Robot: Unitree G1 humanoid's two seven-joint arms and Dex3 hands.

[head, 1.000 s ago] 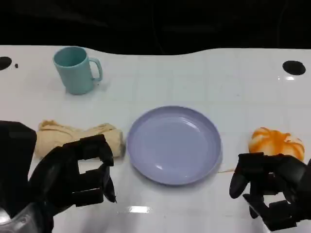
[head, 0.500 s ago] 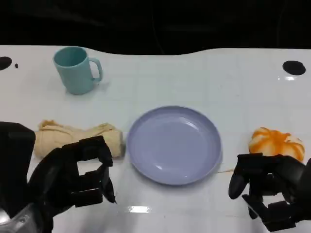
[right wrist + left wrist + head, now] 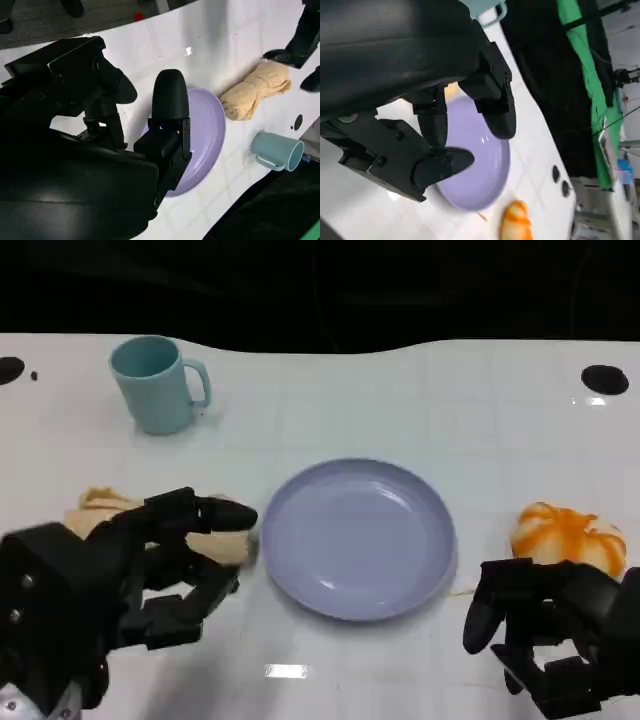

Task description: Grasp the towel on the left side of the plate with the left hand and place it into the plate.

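Towel [image 3: 215,525]: left of plate [image 3: 357,537] | left hand [image 3: 150,560]: moved forward over towel, fingers [image 3: 205,512] spread, nothing grasped

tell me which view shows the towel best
The right wrist view: the whole towel lies uncovered beside the plate, with the left hand's fingers just past its far end. In the head view the left hand covers much of the towel. In the left wrist view only a tan sliver peeks between the fingers.
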